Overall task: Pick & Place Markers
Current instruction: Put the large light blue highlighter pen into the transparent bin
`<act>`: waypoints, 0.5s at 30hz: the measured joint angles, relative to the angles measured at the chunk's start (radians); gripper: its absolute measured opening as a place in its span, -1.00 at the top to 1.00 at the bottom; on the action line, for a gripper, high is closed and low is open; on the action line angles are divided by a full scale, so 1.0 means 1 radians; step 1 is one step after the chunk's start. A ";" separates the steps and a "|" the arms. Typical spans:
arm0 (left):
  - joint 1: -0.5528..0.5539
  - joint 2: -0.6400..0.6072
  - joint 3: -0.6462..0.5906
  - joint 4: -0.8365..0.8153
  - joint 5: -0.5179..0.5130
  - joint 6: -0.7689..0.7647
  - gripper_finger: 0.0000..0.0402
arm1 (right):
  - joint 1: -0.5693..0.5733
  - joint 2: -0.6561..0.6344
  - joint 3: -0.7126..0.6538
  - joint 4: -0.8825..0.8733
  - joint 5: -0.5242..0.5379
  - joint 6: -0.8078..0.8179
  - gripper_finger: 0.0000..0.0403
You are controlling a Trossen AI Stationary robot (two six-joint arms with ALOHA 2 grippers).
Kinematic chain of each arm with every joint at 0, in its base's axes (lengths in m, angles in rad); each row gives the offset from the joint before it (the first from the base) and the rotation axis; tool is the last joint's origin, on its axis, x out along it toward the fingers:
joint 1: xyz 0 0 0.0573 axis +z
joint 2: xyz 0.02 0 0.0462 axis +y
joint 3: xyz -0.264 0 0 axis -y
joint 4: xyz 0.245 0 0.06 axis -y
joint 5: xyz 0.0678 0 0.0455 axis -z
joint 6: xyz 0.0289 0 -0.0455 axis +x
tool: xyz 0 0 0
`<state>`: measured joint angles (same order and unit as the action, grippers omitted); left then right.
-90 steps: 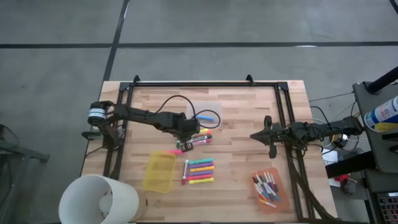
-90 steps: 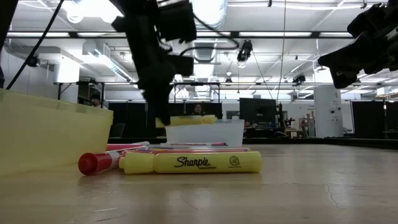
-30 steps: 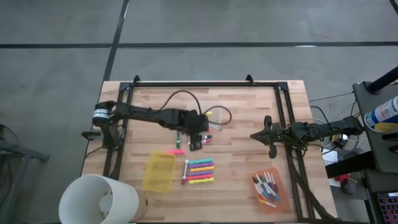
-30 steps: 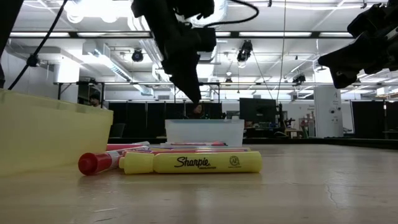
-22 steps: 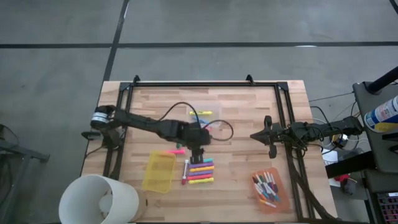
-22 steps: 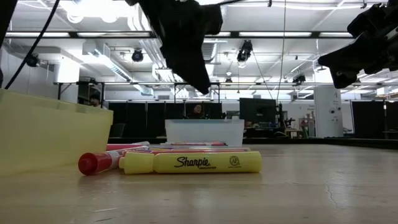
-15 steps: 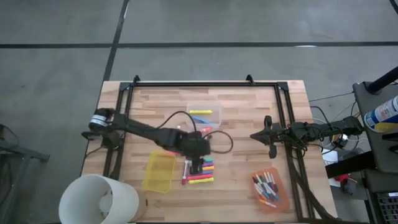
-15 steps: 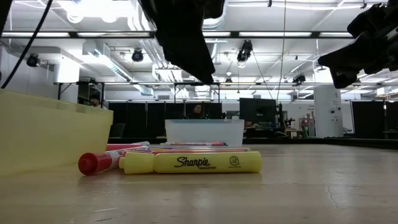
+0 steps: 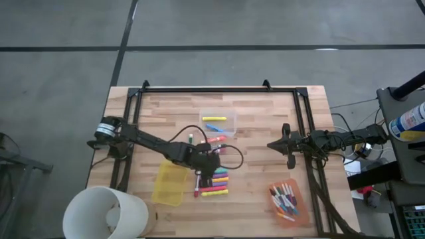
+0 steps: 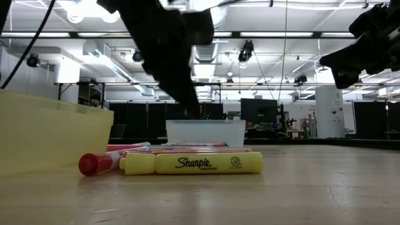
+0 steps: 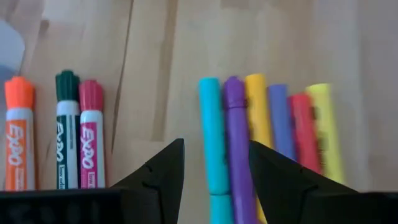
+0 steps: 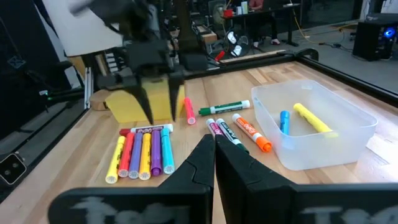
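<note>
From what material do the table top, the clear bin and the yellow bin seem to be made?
Table top: looks like wood, pale planks with visible grain and seams, matte finish.
Clear bin: probably thin plastic, translucent and slightly glossy; the yellow and blue markers inside show through its walls.
Yellow bin: likely plastic too, tinted yellow and half see-through, with a smooth surface.

1. Bright, even overhead light; ceiling lamps (image 10: 94, 7) glare white above the left gripper (image 10: 187, 103).
2. Only faint shadows lie under that gripper.
3. The markers (image 11: 227, 143) ahead of its fingers (image 11: 165, 174) look soft and blurred.
</note>
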<state>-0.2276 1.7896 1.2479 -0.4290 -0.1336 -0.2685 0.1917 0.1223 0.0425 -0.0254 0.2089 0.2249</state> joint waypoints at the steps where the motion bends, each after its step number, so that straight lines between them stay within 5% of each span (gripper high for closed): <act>1: 0.004 0.002 -0.016 0.012 0.001 0.000 0.14 | 0.000 0.000 0.000 0.000 0.000 0.000 0.96; 15: 0.010 0.097 -0.102 0.096 0.005 0.003 0.14 | 0.000 0.004 0.000 0.000 0.000 0.000 0.96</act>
<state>-0.2173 1.8866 1.1461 -0.3332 -0.1284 -0.2657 0.1915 0.1267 0.0429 -0.0255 0.2085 0.2249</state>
